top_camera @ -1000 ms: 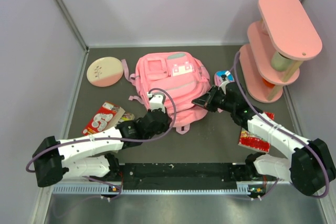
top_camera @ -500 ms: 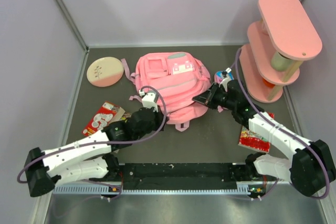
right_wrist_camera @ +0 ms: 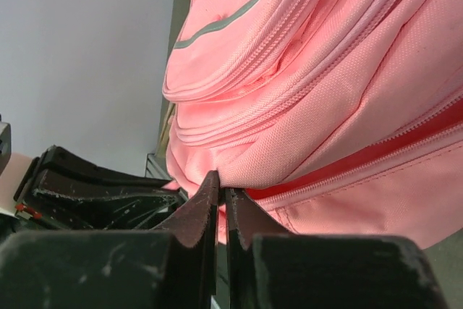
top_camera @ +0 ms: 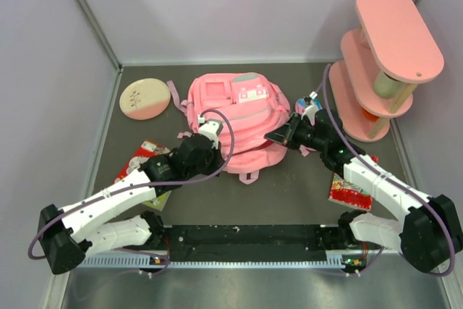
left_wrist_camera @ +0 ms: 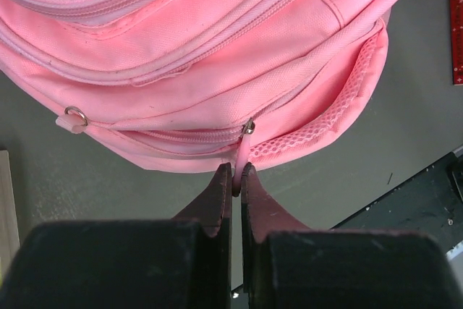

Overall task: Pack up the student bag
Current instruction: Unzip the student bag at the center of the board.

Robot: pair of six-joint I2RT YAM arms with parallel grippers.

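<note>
The pink student bag (top_camera: 235, 110) lies flat in the middle of the table, front pockets up. My left gripper (top_camera: 210, 134) is at its near left edge. In the left wrist view the gripper (left_wrist_camera: 236, 176) is shut on a pink zipper pull (left_wrist_camera: 244, 148) hanging from the bag's (left_wrist_camera: 217, 48) lower zipper, beside a mesh side pocket (left_wrist_camera: 340, 117). My right gripper (top_camera: 273, 136) is at the bag's near right edge. In the right wrist view it (right_wrist_camera: 221, 182) is shut on a fold of the bag's fabric (right_wrist_camera: 325, 99) just above a partly open zipper seam.
A round pink and cream disc (top_camera: 145, 98) lies at the back left. A pink tiered shelf (top_camera: 383, 63) stands at the back right. A small cartoon pencil case (top_camera: 307, 106) sits beside the bag. Red packets lie at the left (top_camera: 141, 161) and right (top_camera: 349, 192). A black rail (top_camera: 246, 236) runs along the front.
My left arm has swung to the left while its gripper stays at the bag's near left edge. The bag's near edge has shifted slightly. My right gripper has hardly moved.
</note>
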